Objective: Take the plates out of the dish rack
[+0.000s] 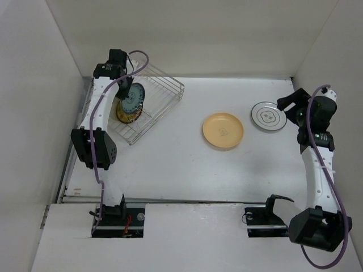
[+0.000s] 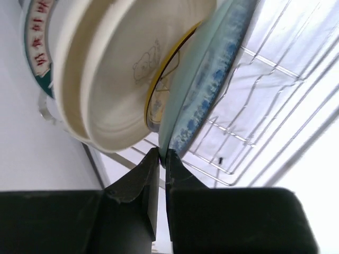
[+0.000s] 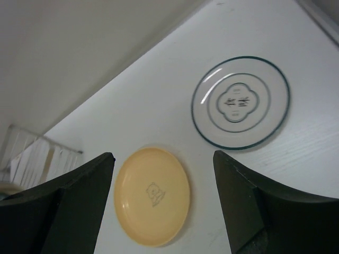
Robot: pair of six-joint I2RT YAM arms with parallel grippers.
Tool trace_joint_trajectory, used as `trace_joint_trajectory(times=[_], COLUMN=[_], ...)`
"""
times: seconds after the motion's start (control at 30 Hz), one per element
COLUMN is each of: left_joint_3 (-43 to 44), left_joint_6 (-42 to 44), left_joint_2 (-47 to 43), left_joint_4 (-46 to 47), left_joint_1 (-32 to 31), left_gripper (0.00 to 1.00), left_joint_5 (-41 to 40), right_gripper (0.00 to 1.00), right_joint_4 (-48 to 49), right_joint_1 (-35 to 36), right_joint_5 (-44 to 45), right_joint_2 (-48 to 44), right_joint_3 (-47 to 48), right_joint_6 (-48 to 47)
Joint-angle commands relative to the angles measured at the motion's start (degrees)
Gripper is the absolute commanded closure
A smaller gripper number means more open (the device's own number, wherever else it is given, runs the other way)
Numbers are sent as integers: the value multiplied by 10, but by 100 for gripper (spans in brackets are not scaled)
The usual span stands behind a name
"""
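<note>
The wire dish rack [image 1: 161, 93] stands at the back left. My left gripper [image 1: 126, 90] reaches into it. In the left wrist view this gripper [image 2: 163, 154] is shut on the rim of an upright blue-patterned plate [image 2: 209, 90]. A cream plate [image 2: 116, 74] stands right beside it, with a yellow-rimmed plate [image 2: 154, 98] between them. The yellow-orange plate [image 1: 223, 131] lies flat mid-table. A white plate with a thin teal rim [image 1: 268, 116] lies to its right. My right gripper [image 3: 163, 155] is open and empty above these two plates [image 3: 152, 196] [image 3: 241, 102].
A teal-rimmed dish with red characters [image 2: 36, 50] stands behind the cream plate. White walls enclose the table at the back and both sides. The rack's wire wall [image 2: 275, 69] is close to the right of the held plate.
</note>
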Motion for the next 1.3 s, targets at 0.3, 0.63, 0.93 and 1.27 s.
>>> trace_joint_trajectory(times=[0.3, 0.63, 0.93, 1.27], left_joint_3=[61, -9, -28, -34], left_joint_6=[-68, -48, -44, -19], left_joint_2=[-147, -129, -82, -82], left_joint_4=[5, -101, -133, -157], left_joint_1=[-34, -56, -101, -118], left_gripper=[100, 100, 100, 100], left_joint_5=[117, 485, 527, 502], right_gripper=[18, 5, 1, 67], right_joint_4=[120, 207, 236, 252], right_joint_1=[138, 314, 421, 448], right_joint_5=[-231, -272, -252, -236], right_joint_2=[9, 81, 166, 215], right_joint_3=[8, 19, 37, 51], right_joint_6=[-82, -36, -29, -18])
